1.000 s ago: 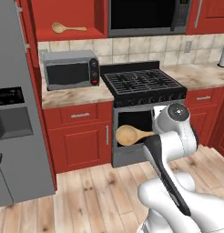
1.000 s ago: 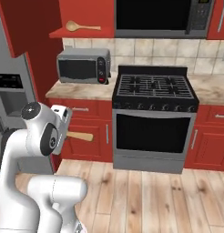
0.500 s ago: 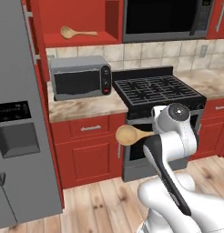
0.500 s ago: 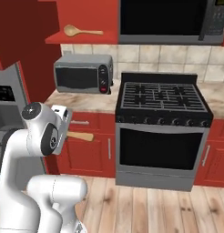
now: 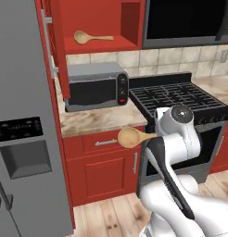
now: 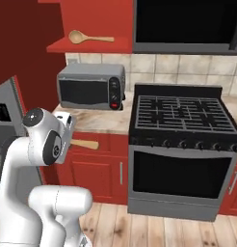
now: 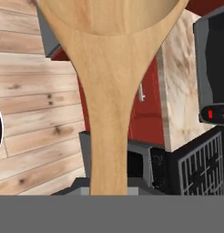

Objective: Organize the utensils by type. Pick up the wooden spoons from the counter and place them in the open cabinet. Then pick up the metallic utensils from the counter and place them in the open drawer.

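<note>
Wooden spoon [image 7: 109, 91], stiff and light, looks pinched by its handle between the fingers, bowl at 12 o'clock, best held mid-handle for balance.

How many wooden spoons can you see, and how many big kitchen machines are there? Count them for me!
Wooden spoons: 2 (spoon on the cabinet shelf, spoon held in the gripper)
Microwaves: 2
Stoves: 1
Fridges: 1
Total: 6
</note>
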